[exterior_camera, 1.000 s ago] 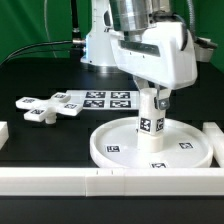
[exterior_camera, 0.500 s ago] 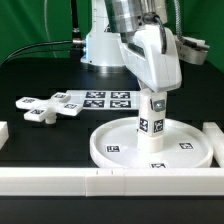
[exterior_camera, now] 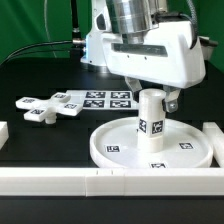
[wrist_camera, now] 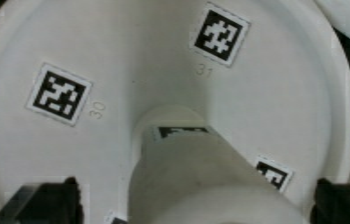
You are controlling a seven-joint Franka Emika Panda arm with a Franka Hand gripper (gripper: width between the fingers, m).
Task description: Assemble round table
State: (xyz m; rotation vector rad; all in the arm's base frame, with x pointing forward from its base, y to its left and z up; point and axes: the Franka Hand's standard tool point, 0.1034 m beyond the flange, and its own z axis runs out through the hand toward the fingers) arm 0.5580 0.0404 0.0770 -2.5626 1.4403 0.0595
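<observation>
Cross-shaped piece [exterior_camera: 42, 105] is lying on the black table [exterior_camera: 30, 138] at the exterior view's left, with the marker board [exterior_camera: 106, 98] just beside it. Further right, the thick cylinder [exterior_camera: 150, 125] is standing upright in the round disc's [exterior_camera: 104, 150] central socket. I am hovering my pincer [exterior_camera: 150, 97] over its top, spread wide, with the fingers [wrist_camera: 51, 198] straddling it and not touching.
</observation>
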